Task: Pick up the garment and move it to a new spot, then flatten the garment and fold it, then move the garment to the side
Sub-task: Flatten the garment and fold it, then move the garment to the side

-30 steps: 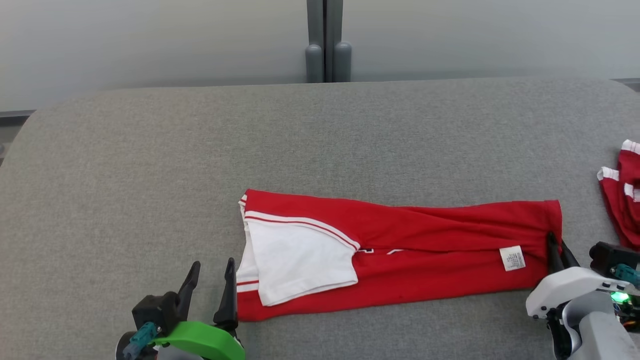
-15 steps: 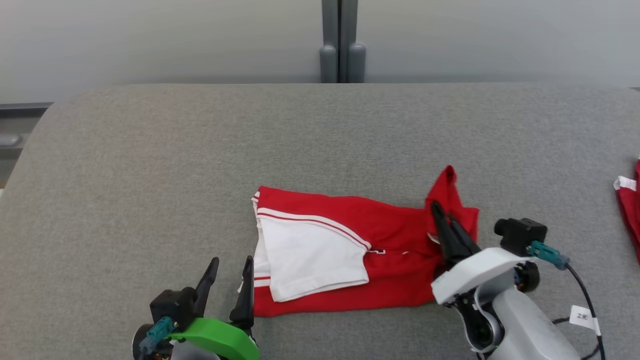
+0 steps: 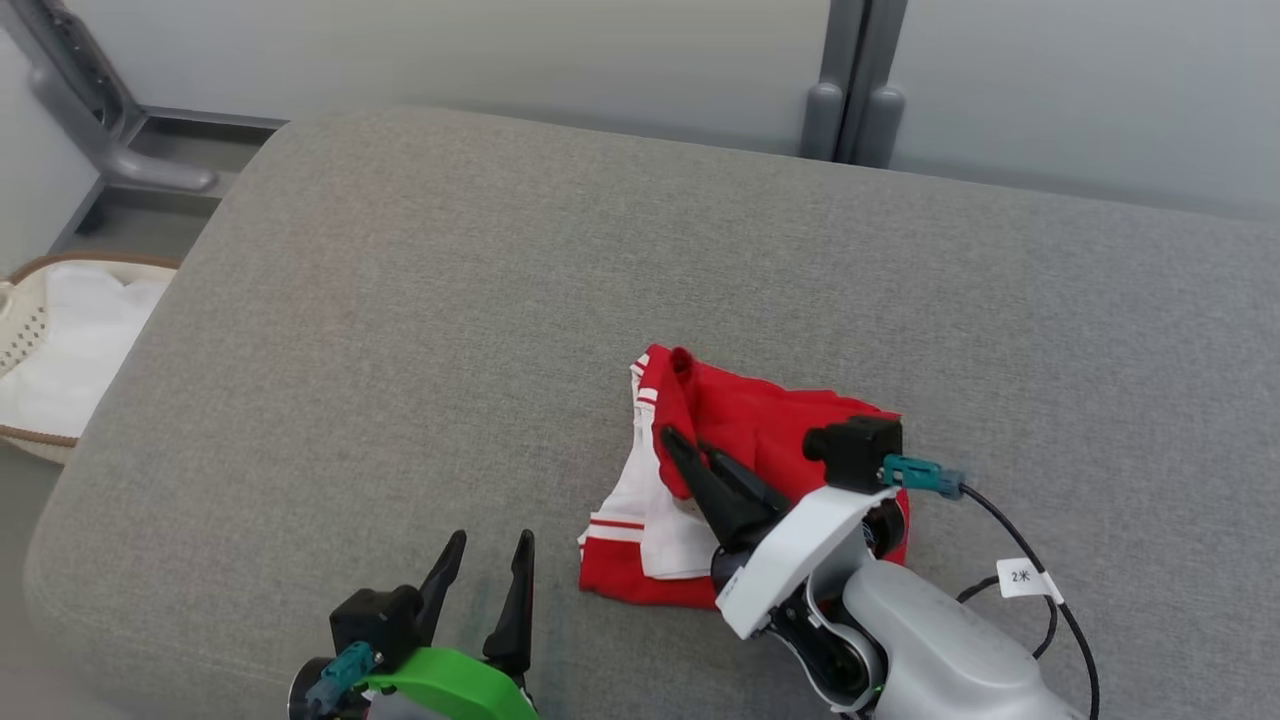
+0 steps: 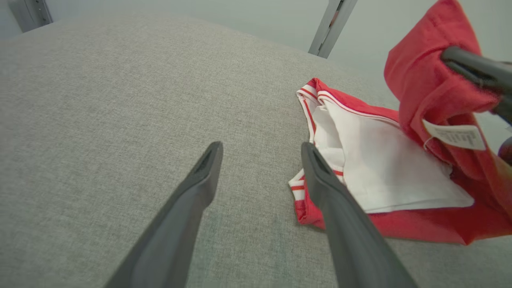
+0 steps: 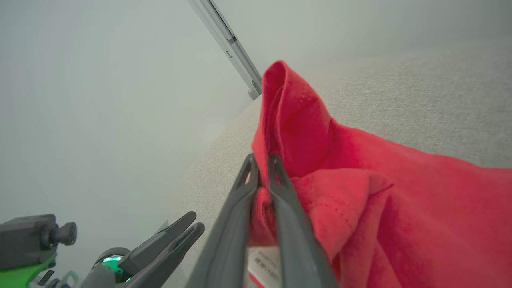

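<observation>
Left gripper (image 3: pixel 490 545) low at lower left, dark fingers spread wide, empty. Right gripper (image 3: pixel 685 447) on pale forearm (image 3: pixel 930 650) angles in from lower right, fingers pinched on raised fold of red white-sleeved jersey shirt (image 3: pixel 770 420).

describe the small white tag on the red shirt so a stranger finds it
On the wide grey fabric cushion, a red jersey shirt with white sleeves lies near the front edge, one end pinched up by the right gripper. Just under that raised red fold hangs the small white care tag: a printed rectangle, unlike the larger plain white sleeve beside it.
</observation>
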Controlling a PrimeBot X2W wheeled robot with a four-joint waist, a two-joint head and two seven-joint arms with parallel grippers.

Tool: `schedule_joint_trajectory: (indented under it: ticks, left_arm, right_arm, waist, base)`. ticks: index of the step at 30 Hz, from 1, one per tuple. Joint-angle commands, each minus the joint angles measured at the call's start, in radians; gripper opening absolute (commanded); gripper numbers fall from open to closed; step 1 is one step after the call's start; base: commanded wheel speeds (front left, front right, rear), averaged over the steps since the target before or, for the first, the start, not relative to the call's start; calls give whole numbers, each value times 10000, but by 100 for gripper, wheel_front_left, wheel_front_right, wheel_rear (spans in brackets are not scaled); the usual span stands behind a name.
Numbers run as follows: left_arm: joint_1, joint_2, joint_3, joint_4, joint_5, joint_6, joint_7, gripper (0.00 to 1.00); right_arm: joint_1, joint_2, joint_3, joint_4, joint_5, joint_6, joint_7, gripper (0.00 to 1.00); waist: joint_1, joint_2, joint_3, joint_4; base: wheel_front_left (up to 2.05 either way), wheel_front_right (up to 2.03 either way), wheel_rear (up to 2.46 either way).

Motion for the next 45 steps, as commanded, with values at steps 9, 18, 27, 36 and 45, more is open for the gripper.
schedule_joint_trajectory:
  ticks: [9, 18, 27, 36, 45]
  left_arm:
    - [-280, 20, 324, -42, 256, 169, -23, 100]
    - [-536, 21, 653, -335, 1123, 382, -23, 100]
    - [-20, 24, 1131, -899, 2354, 760, -23, 100]
    - [895, 24, 1198, -1456, 2538, 921, -23, 100]
    - [527, 24, 1067, -1464, 2258, 802, -23, 100]
  right_arm:
    - [-305, -68, -1765, 578, -1661, -7, -152, 100]
    - [924, -44, -5481, 620, -5620, -7, -155, 100]
    - [2425, -47, -6983, -4, -7103, -7, -156, 100]
    - [3436, -48, -7027, -169, -6879, -8, -157, 100]
    - [2589, -47, -5518, 239, -6135, -8, -157, 100]
  waist:
    - [0, 0, 91, -869]
    - [0, 0, 77, -2083]
    - [0, 0, -213, -2930]
    - [0, 0, -472, -3277]
    - [0, 0, -109, -2819]
  base:
    - [0, 0, 0]
    - [0, 0, 0]
    - [0, 0, 0]
    - [0, 0, 0]
    - [0, 0, 0]
